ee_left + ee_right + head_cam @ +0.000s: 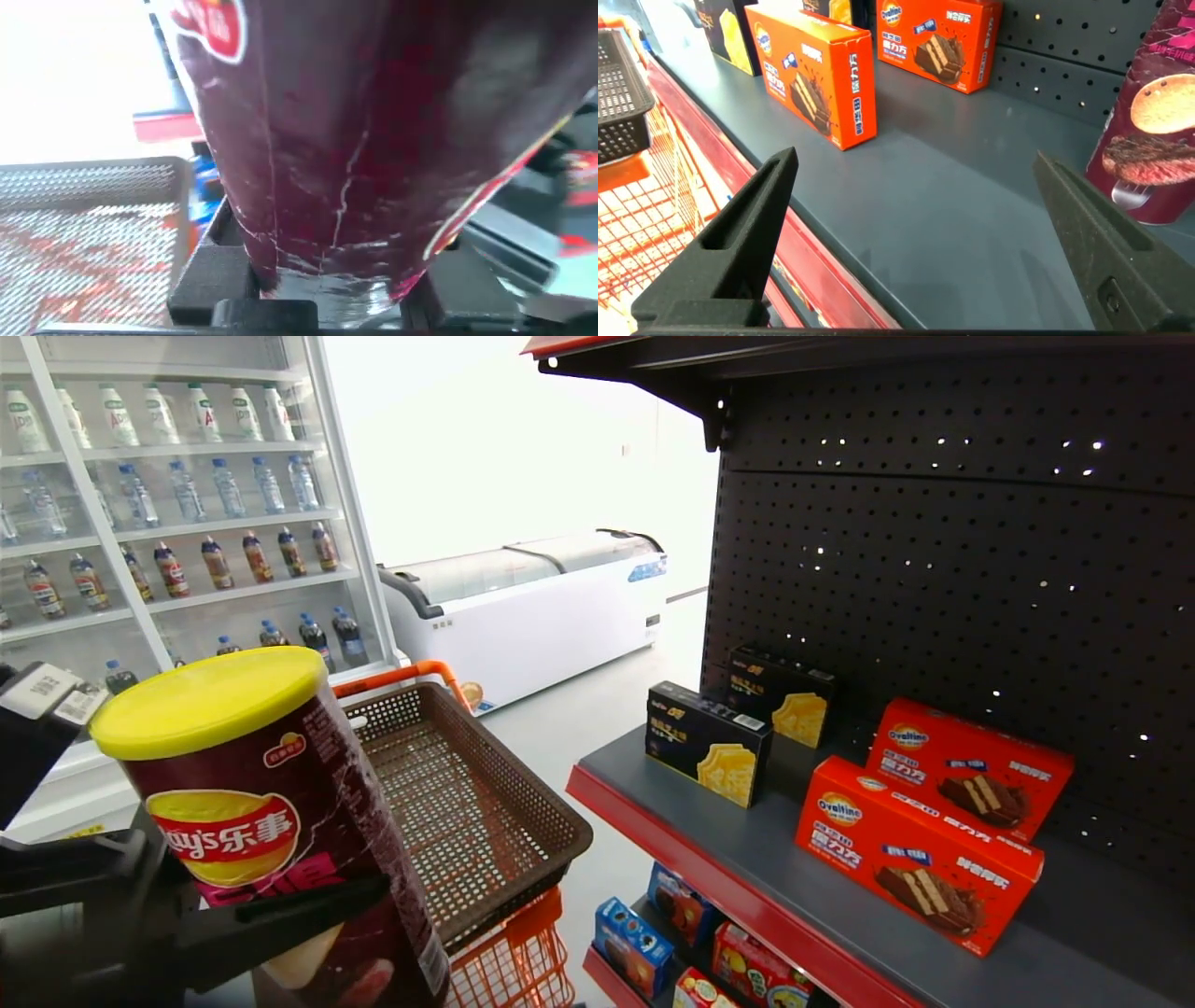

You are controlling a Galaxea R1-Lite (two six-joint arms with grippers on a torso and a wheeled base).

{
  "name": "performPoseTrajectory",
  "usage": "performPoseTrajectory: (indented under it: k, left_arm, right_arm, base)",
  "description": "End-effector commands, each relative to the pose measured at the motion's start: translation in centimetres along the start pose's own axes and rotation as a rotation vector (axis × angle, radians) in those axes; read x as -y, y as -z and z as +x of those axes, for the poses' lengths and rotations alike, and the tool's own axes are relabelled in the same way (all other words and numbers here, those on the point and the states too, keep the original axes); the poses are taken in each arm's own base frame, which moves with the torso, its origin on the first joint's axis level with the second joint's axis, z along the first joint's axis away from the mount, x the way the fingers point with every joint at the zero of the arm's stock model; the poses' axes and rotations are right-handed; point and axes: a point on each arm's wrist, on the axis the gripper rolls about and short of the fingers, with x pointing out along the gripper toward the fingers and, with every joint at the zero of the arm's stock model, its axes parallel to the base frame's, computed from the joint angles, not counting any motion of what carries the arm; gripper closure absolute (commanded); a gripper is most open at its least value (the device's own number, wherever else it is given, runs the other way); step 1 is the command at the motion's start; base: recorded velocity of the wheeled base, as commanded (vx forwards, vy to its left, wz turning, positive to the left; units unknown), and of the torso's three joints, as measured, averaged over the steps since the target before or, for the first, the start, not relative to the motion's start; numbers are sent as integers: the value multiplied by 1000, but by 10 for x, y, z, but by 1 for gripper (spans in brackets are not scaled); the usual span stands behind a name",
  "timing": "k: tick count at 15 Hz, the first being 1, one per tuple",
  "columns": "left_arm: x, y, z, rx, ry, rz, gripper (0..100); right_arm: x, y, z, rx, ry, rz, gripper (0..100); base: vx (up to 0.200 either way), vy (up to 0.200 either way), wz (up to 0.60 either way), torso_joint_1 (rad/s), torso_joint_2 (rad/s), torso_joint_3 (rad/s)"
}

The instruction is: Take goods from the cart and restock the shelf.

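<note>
The left tool (271, 910) pinches a dark red chips can (252, 784) with a yellow lid. Its fingers press on the lower body and hold the can upright beside the brown cart basket (485, 803), well off the shelf (709, 831) and its red front edge. The right tool (915, 159) hangs spread wide above the grey shelf board near that front edge, between the orange boxes (817, 79) and a second can (1158, 121).

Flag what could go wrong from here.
The left gripper clamps the tall dark-red chip can with the yellow lid low on its body, so it may tip or slip. The open right gripper hangs over the grey shelf board near the orange cardboard boxes; the arms could clash there, or a box get knocked.
</note>
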Motion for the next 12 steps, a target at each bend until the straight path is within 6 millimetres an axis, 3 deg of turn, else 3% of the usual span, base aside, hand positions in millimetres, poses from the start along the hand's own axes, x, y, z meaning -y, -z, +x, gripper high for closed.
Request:
performPoseTrajectory:
  k: [1, 5, 12]
  left_arm:
    - [3, 2, 12, -7, 91, -40, 100]
    - [10, -7, 27, 48, 267, -61, 100]
    - [11, 9, 31, 6, 292, -93, 100]
  right_arm:
    - [0, 0, 0, 1, -1, 0, 0]
    - [0, 0, 0, 1, -1, 0, 0]
    - [0, 0, 0, 1, -1, 0, 0]
  base:
    - [0, 0, 0, 0, 0, 0]
    - [0, 0, 0, 0, 0, 0]
    - [0, 0, 0, 0, 0, 0]
